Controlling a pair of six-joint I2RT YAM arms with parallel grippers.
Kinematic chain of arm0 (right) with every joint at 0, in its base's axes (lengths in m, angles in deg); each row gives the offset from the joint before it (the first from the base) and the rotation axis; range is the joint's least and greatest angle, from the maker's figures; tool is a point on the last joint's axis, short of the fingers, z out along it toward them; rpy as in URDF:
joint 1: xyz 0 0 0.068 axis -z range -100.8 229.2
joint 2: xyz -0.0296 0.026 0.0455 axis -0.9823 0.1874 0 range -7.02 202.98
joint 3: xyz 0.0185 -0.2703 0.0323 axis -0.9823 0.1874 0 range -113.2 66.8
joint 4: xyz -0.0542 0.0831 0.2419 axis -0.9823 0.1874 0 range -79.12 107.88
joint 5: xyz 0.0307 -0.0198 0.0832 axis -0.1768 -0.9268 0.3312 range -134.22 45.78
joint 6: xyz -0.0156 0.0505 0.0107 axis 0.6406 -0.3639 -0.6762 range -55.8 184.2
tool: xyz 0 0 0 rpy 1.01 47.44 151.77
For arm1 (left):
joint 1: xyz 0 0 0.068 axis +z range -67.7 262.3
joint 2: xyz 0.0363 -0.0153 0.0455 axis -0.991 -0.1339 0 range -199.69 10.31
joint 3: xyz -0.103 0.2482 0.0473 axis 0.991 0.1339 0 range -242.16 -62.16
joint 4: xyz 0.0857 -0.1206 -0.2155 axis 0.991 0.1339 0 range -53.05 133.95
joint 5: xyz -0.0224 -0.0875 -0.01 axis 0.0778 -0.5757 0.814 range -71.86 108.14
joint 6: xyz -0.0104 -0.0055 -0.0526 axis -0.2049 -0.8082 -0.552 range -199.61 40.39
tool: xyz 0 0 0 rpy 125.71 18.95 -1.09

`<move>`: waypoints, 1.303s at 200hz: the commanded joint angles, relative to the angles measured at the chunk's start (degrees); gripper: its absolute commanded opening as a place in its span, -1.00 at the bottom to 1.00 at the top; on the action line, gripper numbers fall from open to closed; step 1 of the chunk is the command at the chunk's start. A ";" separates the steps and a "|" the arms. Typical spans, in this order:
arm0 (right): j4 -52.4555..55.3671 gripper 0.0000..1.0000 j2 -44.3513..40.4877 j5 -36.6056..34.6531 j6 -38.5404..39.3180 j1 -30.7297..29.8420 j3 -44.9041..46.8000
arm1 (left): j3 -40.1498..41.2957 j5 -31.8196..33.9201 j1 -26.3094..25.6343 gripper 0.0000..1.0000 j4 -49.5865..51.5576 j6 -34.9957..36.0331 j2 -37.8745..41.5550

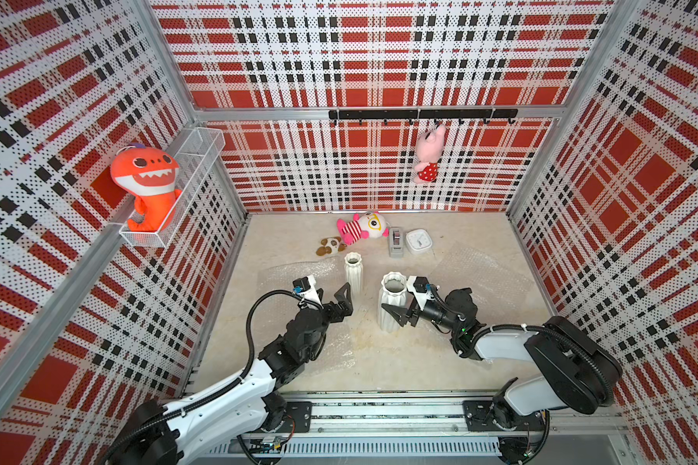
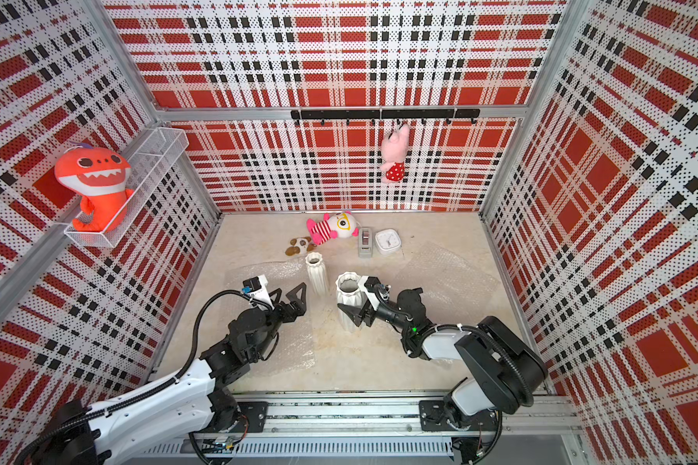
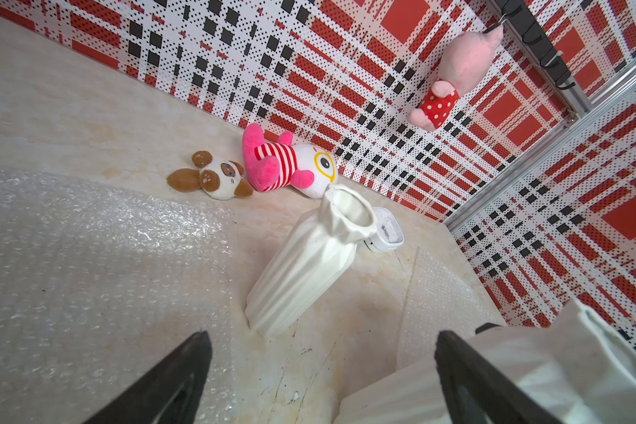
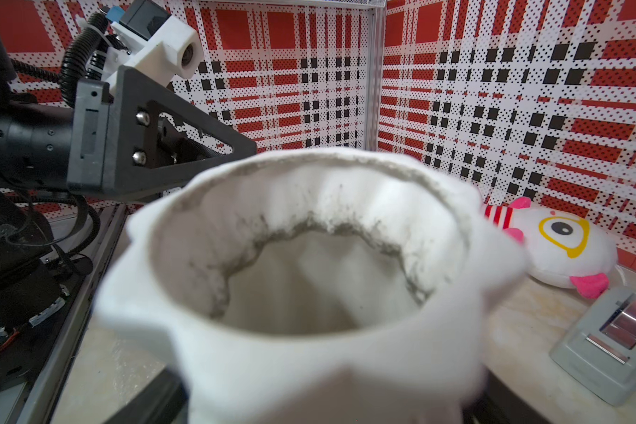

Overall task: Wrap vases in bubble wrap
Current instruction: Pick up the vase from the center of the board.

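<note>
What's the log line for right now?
left gripper open, empty | right gripper astride wide vase, contact unclear | slim vase upright, unwrapped | bubble wrap flat

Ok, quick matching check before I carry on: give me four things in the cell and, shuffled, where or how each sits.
1 slimmer vase
2 bubble wrap
3 pig plush
4 shark plush

A hangs from the hook rail
B spread flat on the table
C sits in the wire basket
D stands upright

Pairs: 1-D, 2-B, 3-A, 4-C
</note>
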 commanded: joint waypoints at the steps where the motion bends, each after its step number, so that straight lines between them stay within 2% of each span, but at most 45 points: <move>1: 0.10 -0.15 -5.40 2.26 0.11 0.39 -2.13 | -2.30 -0.15 -1.19 0.96 0.88 -0.88 1.39; 19: 5.42 -0.28 -8.91 2.76 0.33 1.91 -3.51 | -2.75 0.41 -2.57 0.97 1.56 -2.18 1.75; 46: 11.19 -0.35 -13.23 3.33 -0.18 4.99 -4.86 | -3.48 1.55 -5.20 0.96 2.65 -3.94 1.76; 79: 20.09 -0.40 -19.05 2.85 -3.22 10.35 -7.07 | -4.51 2.38 -9.52 0.96 2.55 -10.56 0.02; 95: 28.24 -0.44 -22.19 0.87 -3.15 13.12 -9.28 | -5.30 3.92 -12.60 0.96 2.61 -14.86 -2.54; 129: 43.43 -0.46 -26.30 -2.09 0.65 17.35 -13.97 | -9.05 4.24 -17.47 0.97 1.92 -23.87 -11.65; 149: 48.01 -0.52 -27.88 -4.90 1.49 19.32 -14.92 | -11.15 6.27 -21.03 1.00 1.58 -35.33 -18.96; 176: 50.39 -0.54 -29.56 -9.34 0.79 21.42 -15.23 | -17.23 3.28 -22.35 0.92 2.32 -41.12 -30.49; 209: 51.78 -0.55 -30.04 -11.33 -1.04 23.71 -15.50 | -22.91 -0.36 -22.27 0.76 1.69 -45.28 -40.82; 226: 51.67 -0.55 -30.37 -11.57 -1.51 24.64 -15.49 | -27.01 -0.89 -21.97 0.71 5.68 -47.43 -45.45; 239: 51.39 -0.55 -30.58 -11.75 -1.39 24.93 -15.30 | -30.39 -1.22 -21.83 0.60 8.91 -48.74 -49.03; 260: 51.46 -0.55 -30.84 -12.85 -1.11 25.11 -15.33 | -35.88 -2.16 -21.67 0.56 12.10 -48.98 -54.24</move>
